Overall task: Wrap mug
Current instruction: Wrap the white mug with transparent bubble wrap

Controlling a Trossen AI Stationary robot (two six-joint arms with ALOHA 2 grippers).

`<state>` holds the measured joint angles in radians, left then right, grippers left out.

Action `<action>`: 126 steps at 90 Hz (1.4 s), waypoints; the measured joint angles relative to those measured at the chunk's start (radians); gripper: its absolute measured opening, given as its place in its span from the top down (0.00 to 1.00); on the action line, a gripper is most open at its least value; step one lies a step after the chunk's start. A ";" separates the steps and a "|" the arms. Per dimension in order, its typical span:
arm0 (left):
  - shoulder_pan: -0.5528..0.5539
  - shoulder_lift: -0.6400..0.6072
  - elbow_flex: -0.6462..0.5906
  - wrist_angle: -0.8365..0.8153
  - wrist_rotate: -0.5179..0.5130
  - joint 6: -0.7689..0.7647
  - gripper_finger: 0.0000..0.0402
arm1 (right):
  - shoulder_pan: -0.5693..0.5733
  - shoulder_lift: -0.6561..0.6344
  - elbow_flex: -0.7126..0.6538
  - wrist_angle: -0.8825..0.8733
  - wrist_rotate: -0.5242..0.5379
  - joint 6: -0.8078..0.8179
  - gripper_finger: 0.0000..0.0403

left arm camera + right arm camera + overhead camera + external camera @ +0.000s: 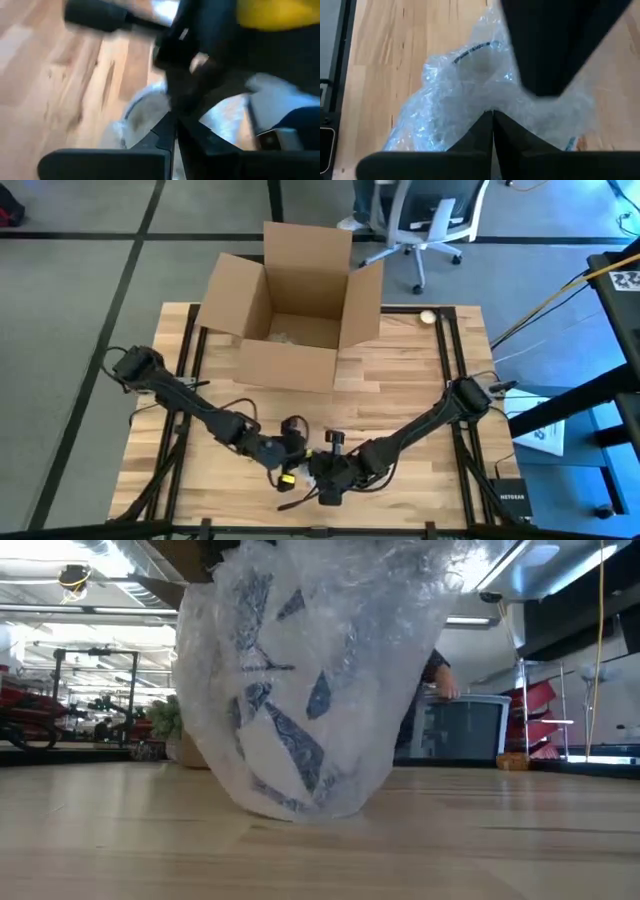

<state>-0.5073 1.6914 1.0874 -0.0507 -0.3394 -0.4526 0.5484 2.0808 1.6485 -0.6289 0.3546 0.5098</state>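
Fingers of both grippers were pressed together on the bubble wrap point(300, 680), most likely to keep it snug around the mug inside.

From the high view, the left gripper point(292, 458) and the right gripper point(325, 480) met near the front edge of the wooden table point(400, 395). The open cardboard box point(290, 305) stood well behind them, probably waiting for the wrapped mug. A white office chair point(425, 225) stood on the floor behind the box.

From the low view, the wrapped mug point(285, 755) sat on the table. Blue shapes showed through the clear wrap. No words on it could be read.

From the left wrist view, the left fingers point(167, 132) were closed to a thin line, with wrap just past them.

From the right wrist view, the right fingers point(492, 131) were closed on the wrap point(465, 85). A dark printed line showed on the wrap, too small to read.
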 joint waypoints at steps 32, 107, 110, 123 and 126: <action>0.012 0.127 0.006 0.005 0.067 -0.052 1.00 | 0.001 -0.053 0.000 -0.005 -0.001 -0.021 1.00; 0.010 0.100 0.000 0.004 0.070 -0.048 1.00 | 0.079 -0.111 -0.031 -0.105 -0.004 0.059 1.00; 0.010 0.099 0.000 0.004 0.072 -0.048 1.00 | 0.083 -0.095 -0.050 -0.083 0.001 0.064 1.00; 0.010 0.099 0.001 0.006 0.084 -0.064 1.00 | 0.087 -0.046 -0.129 0.067 0.031 0.092 1.00; 0.010 0.099 0.001 0.006 0.091 -0.064 1.00 | 0.086 -0.037 -0.143 0.097 0.051 0.094 1.00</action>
<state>-0.4976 1.7899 1.0885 -0.0448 -0.2488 -0.5166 0.6342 2.0437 1.5052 -0.5321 0.4052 0.6037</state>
